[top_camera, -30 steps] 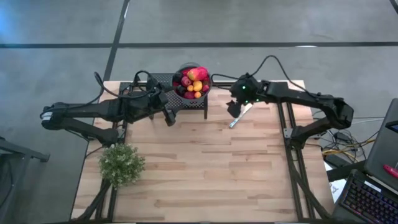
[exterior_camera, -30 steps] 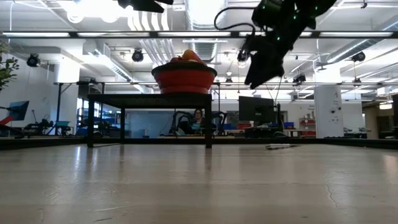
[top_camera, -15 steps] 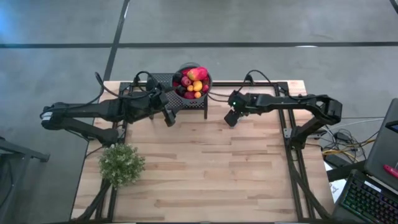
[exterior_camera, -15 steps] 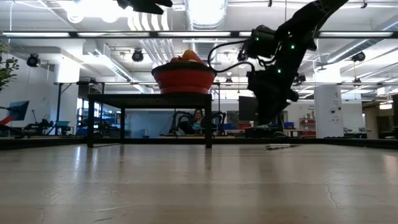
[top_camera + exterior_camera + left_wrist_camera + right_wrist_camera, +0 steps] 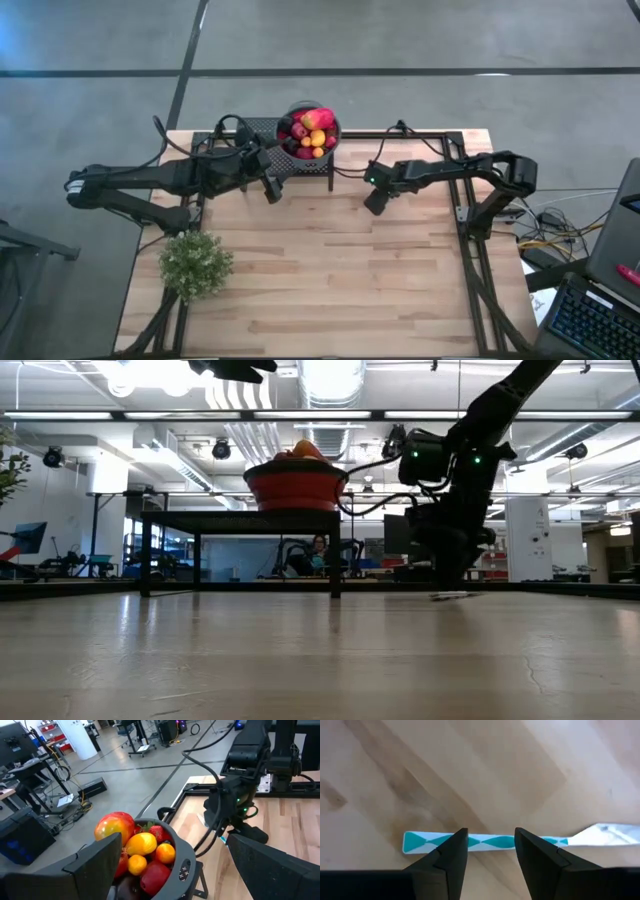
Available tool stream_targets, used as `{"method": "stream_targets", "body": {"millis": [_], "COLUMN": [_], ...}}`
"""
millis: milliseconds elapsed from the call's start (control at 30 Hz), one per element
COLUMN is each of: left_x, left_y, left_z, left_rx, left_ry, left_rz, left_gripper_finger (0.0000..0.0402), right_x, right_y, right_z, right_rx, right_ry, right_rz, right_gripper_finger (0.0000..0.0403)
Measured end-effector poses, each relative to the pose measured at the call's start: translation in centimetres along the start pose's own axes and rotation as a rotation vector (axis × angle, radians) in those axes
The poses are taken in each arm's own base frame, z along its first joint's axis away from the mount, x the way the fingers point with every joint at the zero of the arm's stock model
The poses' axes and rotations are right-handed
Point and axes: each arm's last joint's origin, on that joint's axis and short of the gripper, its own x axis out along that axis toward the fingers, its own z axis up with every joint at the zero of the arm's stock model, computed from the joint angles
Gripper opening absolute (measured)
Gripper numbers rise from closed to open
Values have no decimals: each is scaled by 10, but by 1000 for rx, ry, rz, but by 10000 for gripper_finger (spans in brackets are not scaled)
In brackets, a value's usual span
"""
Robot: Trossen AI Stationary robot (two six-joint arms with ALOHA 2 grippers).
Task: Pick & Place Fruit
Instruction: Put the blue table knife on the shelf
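Filling a dark bowl (image 5: pixel 309 137), the fruit (image 5: pixel 308 131) is seen at 12 o'clock on the table (image 5: pixel 320 270): red, yellow, orange and maroon pieces, with one larger red piece on top. The bowl is set on a black stand (image 5: pixel 262 150) at the far edge; in the low view its side looks red (image 5: pixel 296 484). The left gripper (image 5: pixel 270 188) is parked just beside the stand, at about 7 o'clock from the bowl, fingers spread wide and nothing held; the fruit is framed between them in the left wrist view (image 5: pixel 135 855). The right gripper (image 5: pixel 376 203) is lowered to the tabletop at about 4 o'clock from the bowl, well apart from it. Its fingers (image 5: pixel 451 852) are partly parted and spaced along the length of a knife handle (image 5: pixel 485 841) with a teal pattern, lying flat on the wood; contact cannot be told. A bushy green plant (image 5: pixel 196 263) is at 8 o'clock on the table.
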Motion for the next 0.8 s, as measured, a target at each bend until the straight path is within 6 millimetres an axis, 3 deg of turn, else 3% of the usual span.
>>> {"method": "stream_targets", "body": {"millis": [200,500,633,800], "left_x": [0,0,0,0], "left_y": [0,0,0,0], "left_z": [0,0,0,0], "left_rx": [0,1,1,0], "left_ry": [0,0,0,0], "left_rz": [0,0,0,0], "left_gripper_finger": [371,371,371,371], "right_x": [-2,-38,-59,-75], "right_y": [2,12,16,19], "right_z": [-15,-42,-46,-46], "right_rx": [-1,25,87,283], "right_ry": [76,111,3,-143], "right_rz": [-25,-13,-5,-1], "right_gripper_finger": [145,131,130,143]}}
